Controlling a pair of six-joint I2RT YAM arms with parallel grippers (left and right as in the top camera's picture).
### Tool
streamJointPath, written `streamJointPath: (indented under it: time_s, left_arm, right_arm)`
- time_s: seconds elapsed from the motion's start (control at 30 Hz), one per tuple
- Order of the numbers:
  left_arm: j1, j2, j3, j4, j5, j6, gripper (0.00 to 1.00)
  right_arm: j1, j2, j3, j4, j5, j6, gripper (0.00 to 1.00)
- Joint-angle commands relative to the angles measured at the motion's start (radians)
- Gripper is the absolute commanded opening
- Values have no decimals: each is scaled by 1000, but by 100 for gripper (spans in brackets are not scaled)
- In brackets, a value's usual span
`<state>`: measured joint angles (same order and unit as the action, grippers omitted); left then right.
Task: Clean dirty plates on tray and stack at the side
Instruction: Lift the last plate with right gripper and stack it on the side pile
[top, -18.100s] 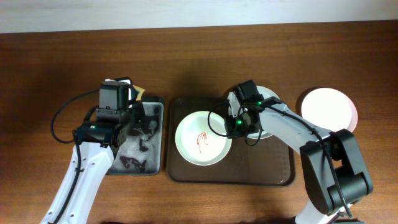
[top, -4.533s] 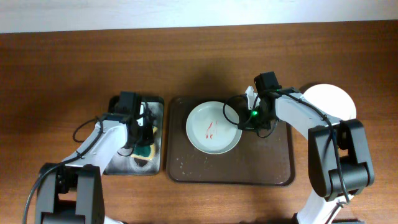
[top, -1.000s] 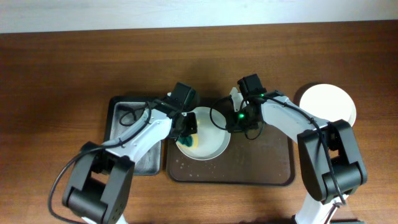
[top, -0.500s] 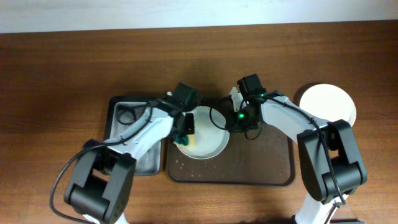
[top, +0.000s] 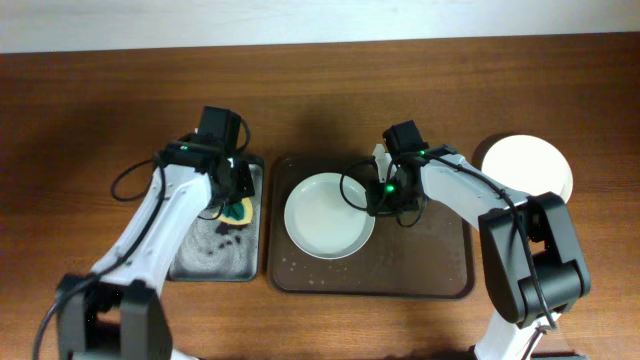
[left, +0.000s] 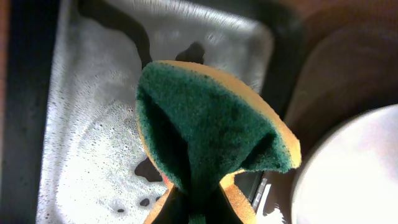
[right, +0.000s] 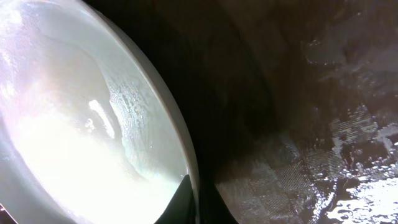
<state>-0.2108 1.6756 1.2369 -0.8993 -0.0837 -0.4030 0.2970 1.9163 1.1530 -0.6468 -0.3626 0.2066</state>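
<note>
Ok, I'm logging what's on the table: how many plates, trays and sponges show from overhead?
Trays: 2 (dark brown rectangular tray, black-rimmed metal tray)
Round shallow plates: 2 (pale plate on brown tray, white plate at right side, possibly stacked)
Green-and-yellow sponge: 1
Total: 5

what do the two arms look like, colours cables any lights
The left arm and right arm both have white links joined by bulky black joints, with black blocks at the wrists. Thin black cables loop loosely beside them. A small green light glows near the right wrist. No markings are readable.
</note>
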Motion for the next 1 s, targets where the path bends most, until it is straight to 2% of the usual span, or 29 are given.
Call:
streamJointPath:
  time_s: [0.0,0.2,0.23,0.27,0.3,0.37,0.43,0.5,0.6,0.63,0.67,0.7,0.77,0.8,0.83,0.97]
  left_arm:
    - [3,116,-15,8,-55,16,0]
    - [3,249,-15,78,-56,28,0]
    - [3,252,-15,77,-56,28,16]
    - [3,253,-15,77,-56,28,56]
    - [3,253,-15,75,-56,27,77]
    - [3,253,-15,48,-56,28,86]
    - [2,254,-16,11,-55,27,88]
    - [2,254,-31,13,-52,27,84]
    - [2,254,-71,66,-43,27,84]
    - [2,254,-84,85,-40,27,77]
    - [2,254,-92,96,-40,27,64]
    - [2,254,-92,96,-40,27,40]
    - [2,254,-92,101,-41,27,14]
    - [2,254,-92,102,-41,27,4]
    - [2,254,-92,102,-40,27,0]
    - [2,254,-92,101,-40,27,0]
  right_arm:
    - [-3,-17,-8,-27,61,-7,4]
    - [-1,-237,37,-117,383,-16,4]
    - [5,-270,48,-135,447,-28,4]
    - [24,-308,53,-150,536,-42,4]
    - [53,-341,54,-161,654,-42,4]
    - [106,-370,54,-168,798,-42,4]
    - [173,-384,54,-168,935,-38,4]
    - [244,-392,60,-166,1056,-34,4]
    - [323,-409,67,-165,1165,-30,4]
    - [349,-420,67,-166,1217,-10,4]
    - [375,-431,67,-164,1270,-7,4]
    - [399,-442,67,-165,1315,-6,4]
    - [424,-457,67,-166,1375,14,4]
    - [431,-465,67,-165,1398,16,4]
    - [431,-471,67,-165,1404,16,4]
    - [426,-506,67,-167,1410,100,4]
